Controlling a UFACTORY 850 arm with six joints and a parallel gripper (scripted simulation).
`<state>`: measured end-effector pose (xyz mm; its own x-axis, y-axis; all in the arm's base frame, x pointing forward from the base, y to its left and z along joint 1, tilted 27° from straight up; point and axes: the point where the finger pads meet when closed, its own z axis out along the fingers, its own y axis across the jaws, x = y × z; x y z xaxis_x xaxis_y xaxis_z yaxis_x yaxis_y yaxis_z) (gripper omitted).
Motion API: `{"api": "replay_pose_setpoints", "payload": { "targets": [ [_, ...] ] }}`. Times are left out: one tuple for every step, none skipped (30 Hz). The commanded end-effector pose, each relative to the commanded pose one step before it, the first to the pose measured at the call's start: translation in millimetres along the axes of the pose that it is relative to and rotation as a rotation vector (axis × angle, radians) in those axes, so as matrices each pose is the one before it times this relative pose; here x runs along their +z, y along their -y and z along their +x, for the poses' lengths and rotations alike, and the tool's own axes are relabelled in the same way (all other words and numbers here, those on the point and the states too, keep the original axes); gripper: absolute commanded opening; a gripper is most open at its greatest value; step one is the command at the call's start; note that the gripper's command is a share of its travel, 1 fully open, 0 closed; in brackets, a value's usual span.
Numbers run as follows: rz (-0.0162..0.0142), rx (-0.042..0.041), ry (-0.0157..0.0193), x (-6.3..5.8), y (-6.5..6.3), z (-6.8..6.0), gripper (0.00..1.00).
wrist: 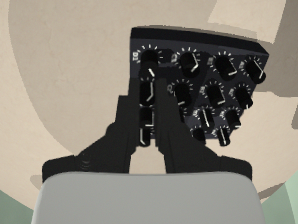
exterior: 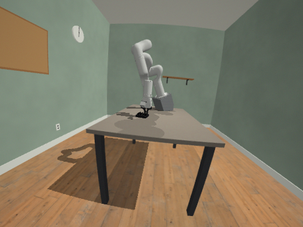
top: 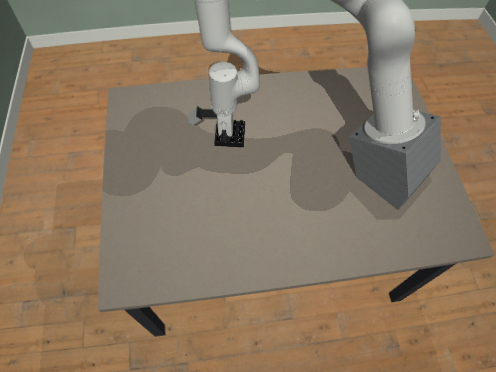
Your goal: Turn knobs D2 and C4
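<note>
Knob box: black, one, upon the table; upper middle of the top view, centre of the exterior view, upper right of the wrist view.

Gripper: one, black-fingered, closed on knob D2, a finger to either side. D2's white line shows at the knob's right, bending toward the lower left of the frame.

Knob D1: just above D2 in the wrist view, beyond the fingertips; white line toward the lower right.

Further knobs: black, with white lines, in rows right of the fingers; two more beneath D2, seen between the fingers. Knob C4: not identifiable with certainty.

Arm: white, reaching down over the box from the top of the top view.

Arm base: grey block, right side of the top view, well apart from the box.

Wall clock: round, white, upper left of the exterior view.

Shelf: brown, on the back wall, right of the arm.
</note>
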<state>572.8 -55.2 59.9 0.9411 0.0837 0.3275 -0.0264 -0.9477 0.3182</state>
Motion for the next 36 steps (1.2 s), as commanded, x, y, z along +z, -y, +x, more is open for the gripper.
{"api": "replay_pose_setpoints", "payload": {
  "targets": [
    [0.00085,0.0344,-0.00602,-0.4,0.0,0.69,0.08],
    [0.0,0.00588,0.0,0.0,0.0,0.0,0.08],
    [0.0,0.0,0.0,0.0,0.0,0.0,0.08],
    [0.0,0.0,0.0,0.0,0.0,0.0,0.08],
    [0.0,0.00525,0.0,0.0,0.0,0.0,0.08],
    [0.0,0.00464,0.0,0.0,0.0,0.0,0.08],
    [0.0,0.00406,0.0,0.0,0.0,0.0,0.08],
    [0.0,0.0035,0.0,0.0,0.0,0.0,0.08],
    [0.0,0.00298,0.0,0.0,0.0,0.0,0.08],
    [0.0,0.00249,0.0,0.0,0.0,0.0,0.08],
    [0.0,0.00203,0.0,0.0,0.0,0.0,0.08],
    [0.0,0.00161,0.0,0.0,0.0,0.0,0.08],
    [0.0,0.00123,0.0,0.0,0.0,0.0,0.08],
    [0.0,0.0009,0.0,0.0,0.0,0.0,0.08],
    [0.0,0.00061,0.0,0.0,0.0,0.0,0.08],
    [0.0,0.00038,0.0,0.0,0.0,0.0,0.08],
    [0.0,0.0002,0.0,0.0,0.0,0.0,0.08],
    [0.0,0.00007,0.0,0.0,0.0,0.0,0.08],
    [0.0,0.00001,0.0,0.0,0.0,0.0,0.08],
    [0.0,0.0,0.0,0.0,0.0,0.0,0.08],
    [0.0,0.0,0.0,0.0,0.0,0.0,0.08],
    [0.0,0.0,0.0,0.0,0.0,0.0,0.08],
    [0.0,0.0,0.0,0.0,0.0,0.0,0.08],
    [0.0,0.0,0.0,0.0,0.0,0.0,0.08],
    [0.0,0.0,0.0,0.0,0.0,0.0,0.08],
    [0.0,0.0,0.0,0.0,0.0,0.0,0.08],
    [0.0,0.0,0.0,0.0,0.0,0.0,0.08],
    [0.0,0.0,0.0,0.0,0.0,0.0,0.08],
    [0.0,0.0,0.0,0.0,0.0,0.0,0.08],
    [0.0,0.0,0.0,0.0,0.0,0.0,0.08],
    [0.0,0.0,0.0,0.0,0.0,0.0,0.19],
    [0.0,0.0,0.0,0.0,0.0,0.0,0.19],
    [0.0,0.0,0.0,0.0,0.0,0.0,0.19],
    [0.0,0.0,0.0,0.0,0.0,0.0,0.19],
    [0.0,0.0,0.0,0.0,0.0,0.0,0.19],
    [0.0,0.0,0.0,0.0,0.0,0.0,0.19]
  ]
}}
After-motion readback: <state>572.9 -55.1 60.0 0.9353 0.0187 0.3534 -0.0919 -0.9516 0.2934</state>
